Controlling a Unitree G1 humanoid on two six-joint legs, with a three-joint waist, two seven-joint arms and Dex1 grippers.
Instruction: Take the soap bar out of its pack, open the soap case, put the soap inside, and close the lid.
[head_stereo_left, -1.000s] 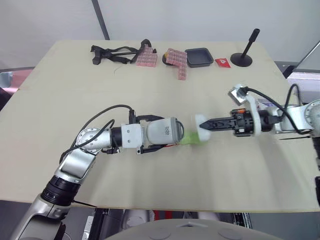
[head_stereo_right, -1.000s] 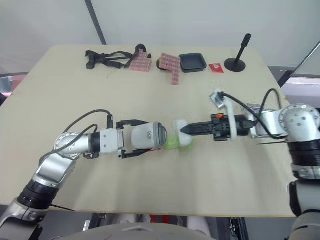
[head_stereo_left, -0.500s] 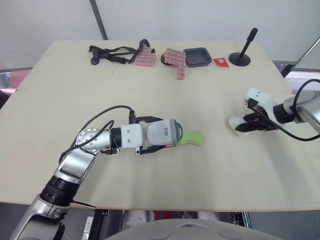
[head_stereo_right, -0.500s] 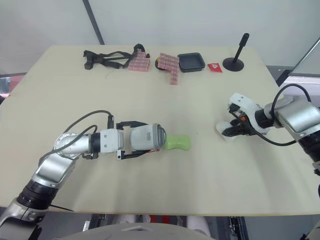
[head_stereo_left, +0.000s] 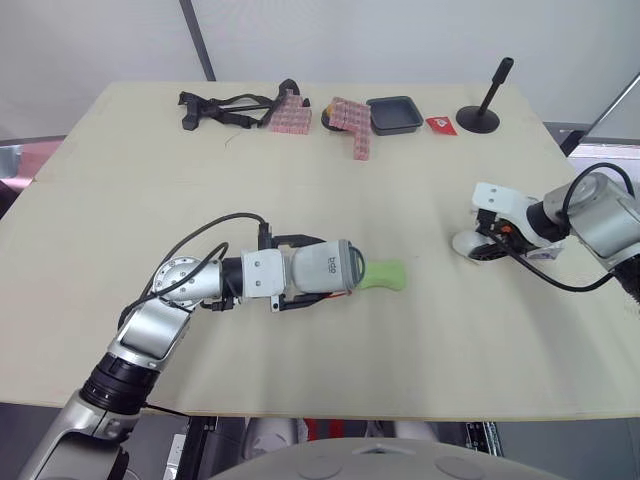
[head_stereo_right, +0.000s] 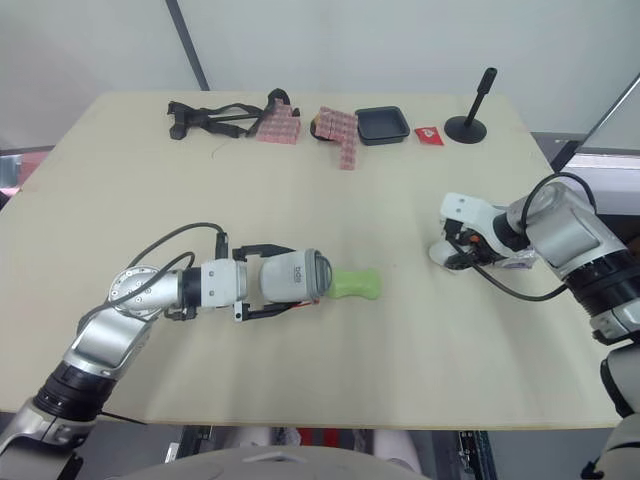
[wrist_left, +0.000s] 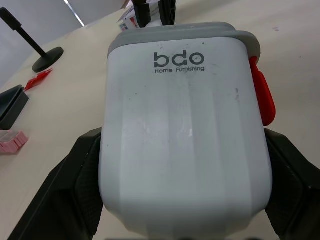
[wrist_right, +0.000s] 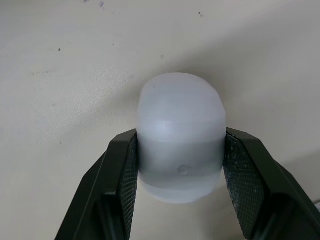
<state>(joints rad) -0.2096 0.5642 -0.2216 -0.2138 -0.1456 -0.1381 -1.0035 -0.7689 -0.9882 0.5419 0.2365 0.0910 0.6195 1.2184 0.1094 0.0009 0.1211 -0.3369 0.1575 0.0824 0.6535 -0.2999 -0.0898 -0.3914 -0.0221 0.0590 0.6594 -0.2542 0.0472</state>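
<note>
My left gripper (head_stereo_left: 302, 271) is shut on a white and grey case (head_stereo_left: 322, 268) marked "bdo", with a red latch (wrist_left: 261, 97), held lying just above the table. A green thing lies on the table past the case's end toward the right. Its black fingers (wrist_left: 70, 192) clamp the case on both sides. Far to the right, my right gripper (head_stereo_left: 484, 247) is shut on a white rounded soap bar (wrist_right: 180, 135), which rests against the tabletop (wrist_right: 60, 60). The black pads (wrist_right: 122, 182) press its two sides. The soap and the green thing are well apart.
Along the table's far edge lie a black strap tool (head_stereo_left: 225, 104), pink block stacks (head_stereo_left: 352, 120), a black tray (head_stereo_left: 397, 113), a red packet (head_stereo_left: 444, 124) and a black stand (head_stereo_left: 486, 108). A small flat packet (head_stereo_left: 545, 255) lies under my right wrist.
My right gripper carried the white soap bar away from over the green thing to the right, then down onto the table. The left arm and the case stayed put.
</note>
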